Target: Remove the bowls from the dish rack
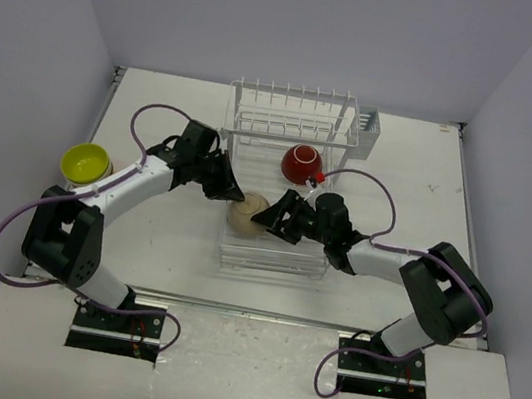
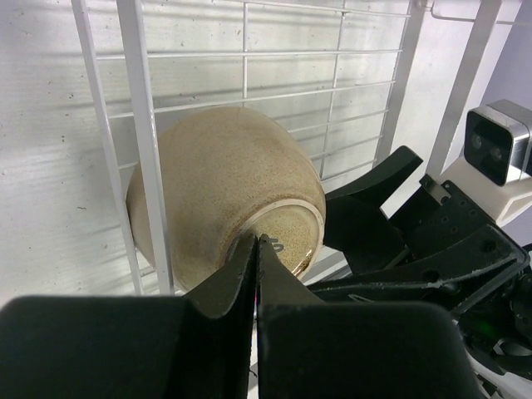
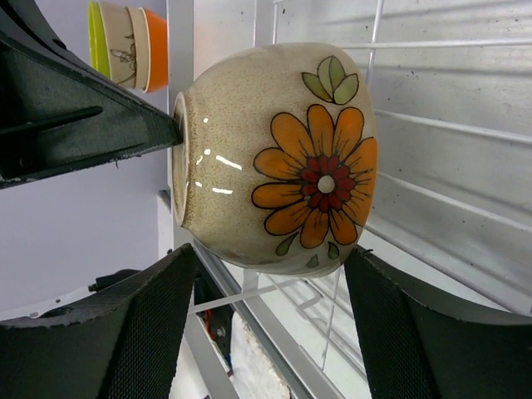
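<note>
Right pincer (image 3: pixel 273 253) spread, straddling beige bowl (image 3: pixel 249 150) on dish rack (image 3: pixel 432 125); left pincer (image 2: pixel 256 243) pressed together, tips against bowl's foot.

I find no word, brand or number I can read anywhere. Just ahead of my left pincer (image 2: pixel 256 243), on the foot of the beige bowl (image 2: pixel 220 170), sits a small dark stamp (image 2: pixel 275 246), half hidden behind that pincer and too blurred to make out
</note>
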You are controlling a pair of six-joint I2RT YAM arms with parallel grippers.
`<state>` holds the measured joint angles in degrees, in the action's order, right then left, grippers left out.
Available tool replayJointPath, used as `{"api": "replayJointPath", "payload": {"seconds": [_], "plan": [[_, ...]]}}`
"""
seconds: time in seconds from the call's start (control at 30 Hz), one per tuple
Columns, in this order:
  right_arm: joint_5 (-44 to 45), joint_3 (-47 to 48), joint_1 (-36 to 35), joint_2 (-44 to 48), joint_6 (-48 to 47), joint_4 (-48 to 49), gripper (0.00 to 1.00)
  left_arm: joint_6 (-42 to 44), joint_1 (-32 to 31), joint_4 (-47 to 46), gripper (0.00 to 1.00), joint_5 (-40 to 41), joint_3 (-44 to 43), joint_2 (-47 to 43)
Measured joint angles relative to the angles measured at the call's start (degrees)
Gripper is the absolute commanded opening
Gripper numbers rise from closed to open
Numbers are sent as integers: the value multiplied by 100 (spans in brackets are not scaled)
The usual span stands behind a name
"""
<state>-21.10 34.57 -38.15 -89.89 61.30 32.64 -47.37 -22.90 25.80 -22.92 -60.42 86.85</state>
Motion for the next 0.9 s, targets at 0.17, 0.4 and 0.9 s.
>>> {"api": "replayJointPath", "payload": {"seconds": [0.17, 0.4, 0.9], "plan": [[50, -31, -101, 42, 22, 24, 73, 2, 7, -7, 0, -15, -39, 44], [114, -127, -186, 229, 33, 35, 71, 4, 33, -11, 0, -138, -39, 46], [260, -105, -203, 339, -7, -133, 70, 50, 37, -48, 0, -245, -42, 55]]}}
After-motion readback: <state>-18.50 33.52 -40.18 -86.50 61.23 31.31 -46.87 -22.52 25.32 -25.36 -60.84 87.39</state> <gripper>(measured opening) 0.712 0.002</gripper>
